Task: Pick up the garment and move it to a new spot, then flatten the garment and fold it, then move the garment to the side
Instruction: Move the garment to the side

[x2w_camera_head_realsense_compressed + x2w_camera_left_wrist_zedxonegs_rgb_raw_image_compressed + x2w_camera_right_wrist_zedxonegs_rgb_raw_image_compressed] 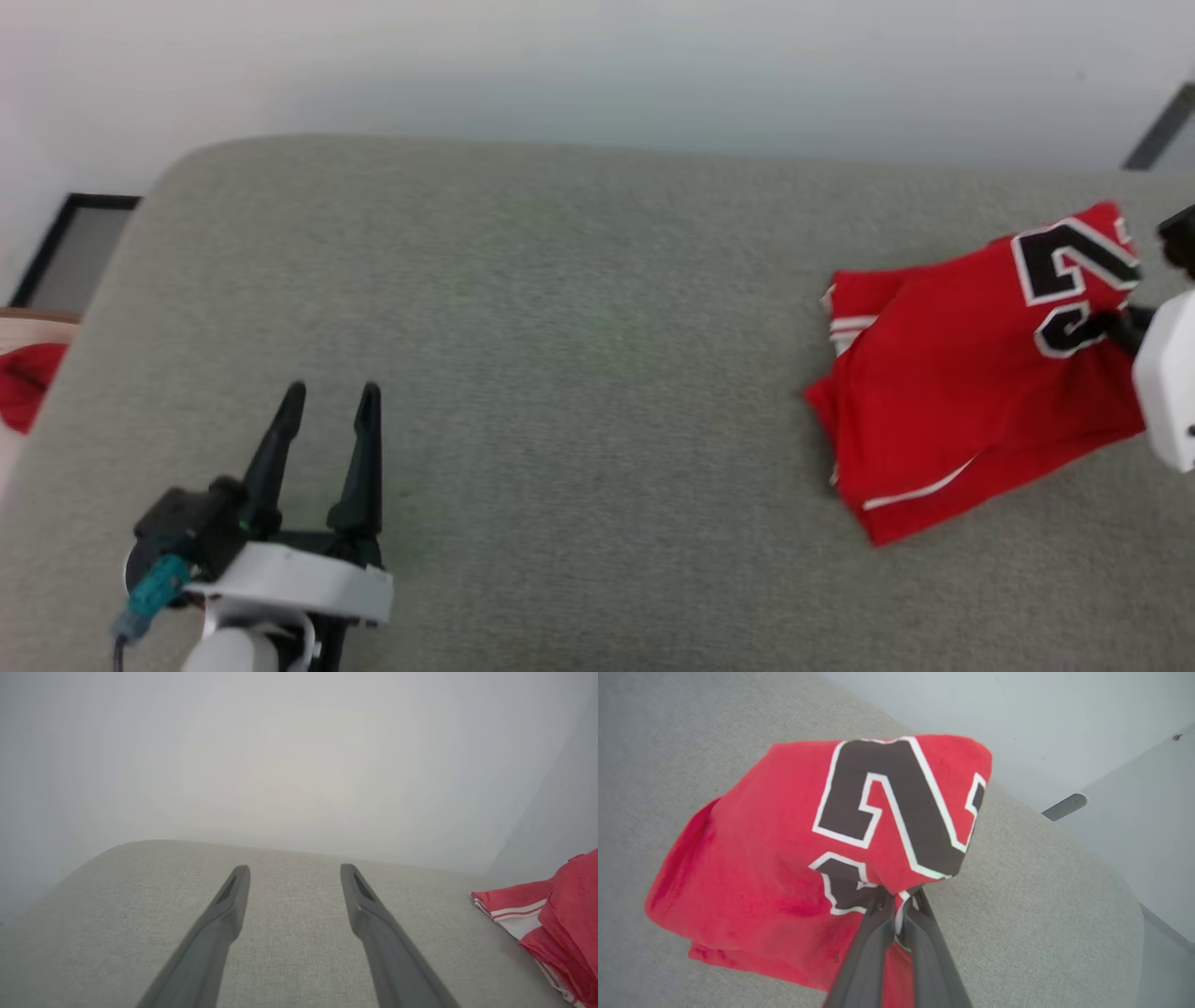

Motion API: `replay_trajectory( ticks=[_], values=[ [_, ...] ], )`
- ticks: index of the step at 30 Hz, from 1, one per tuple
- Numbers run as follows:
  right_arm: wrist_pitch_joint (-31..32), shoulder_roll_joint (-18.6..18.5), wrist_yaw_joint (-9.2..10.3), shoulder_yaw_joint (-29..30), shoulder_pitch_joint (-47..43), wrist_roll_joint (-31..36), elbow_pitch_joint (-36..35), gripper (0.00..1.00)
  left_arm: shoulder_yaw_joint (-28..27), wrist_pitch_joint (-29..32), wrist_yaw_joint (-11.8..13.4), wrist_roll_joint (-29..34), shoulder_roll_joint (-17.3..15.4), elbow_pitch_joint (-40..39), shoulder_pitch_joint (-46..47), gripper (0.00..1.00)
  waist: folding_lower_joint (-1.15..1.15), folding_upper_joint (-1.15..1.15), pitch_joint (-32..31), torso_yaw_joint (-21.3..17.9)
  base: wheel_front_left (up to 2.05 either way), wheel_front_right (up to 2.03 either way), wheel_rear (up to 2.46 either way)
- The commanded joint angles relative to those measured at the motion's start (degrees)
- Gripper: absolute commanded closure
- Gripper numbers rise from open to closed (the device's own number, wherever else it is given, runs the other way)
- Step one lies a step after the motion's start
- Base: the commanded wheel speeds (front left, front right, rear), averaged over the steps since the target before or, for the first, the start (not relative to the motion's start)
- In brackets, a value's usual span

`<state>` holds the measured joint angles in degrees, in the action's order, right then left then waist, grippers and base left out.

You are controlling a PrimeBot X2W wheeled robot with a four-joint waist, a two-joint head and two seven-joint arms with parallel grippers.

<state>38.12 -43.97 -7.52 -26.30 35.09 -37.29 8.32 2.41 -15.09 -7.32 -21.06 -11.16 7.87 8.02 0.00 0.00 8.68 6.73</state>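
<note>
Seemingly flattening and folding are done: the red jersey (943, 392) lies as a folded bundle by the grey cushion's (560, 373) right edge, its numbered end pinched in the closed right hand (899, 900), the left hand (331, 397) wide open and empty, leaving the sideways move to finish.

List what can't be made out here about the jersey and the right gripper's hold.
Head view: right gripper is cut off by the frame edge.
Right wrist view: the garment's lower numeral is hidden by folds and the fingers.
Head view: red cloth at left edge is cut off and blurred.
</note>
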Motion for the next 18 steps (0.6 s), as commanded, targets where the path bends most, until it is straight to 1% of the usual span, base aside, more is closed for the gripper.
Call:
replay_trajectory(
  ticks=[1,10,15,18],
  values=[
    [-1.03,-1.07,0.07,-0.20,1.45,0.07,-0.16,1.00,0.33,-0.02,-0.19,0.41,-0.31,-0.26,1.12,0.00,0.00,0.00,2.97,-2.95,0.00,0.00,0.00],
    [-8.37,-8.00,0.07,-3.51,7.95,-0.76,3.09,1.00,1.37,-0.02,-0.19,0.70,-1.67,-0.82,6.07,0.00,0.00,0.00,8.70,-7.72,0.00,0.00,0.00],
    [-12.56,-10.67,0.07,-6.08,11.95,-0.65,6.26,1.00,2.04,-0.03,-0.19,0.98,-2.65,-1.15,8.21,0.00,0.00,0.00,11.62,-9.75,0.00,0.00,0.00],
    [-15.04,-11.51,0.07,-7.81,14.30,-0.39,8.40,1.00,2.33,-0.03,-0.19,1.05,-3.18,-1.19,9.22,0.00,0.00,0.00,13.21,-11.04,0.00,0.00,0.00]
  ],
)
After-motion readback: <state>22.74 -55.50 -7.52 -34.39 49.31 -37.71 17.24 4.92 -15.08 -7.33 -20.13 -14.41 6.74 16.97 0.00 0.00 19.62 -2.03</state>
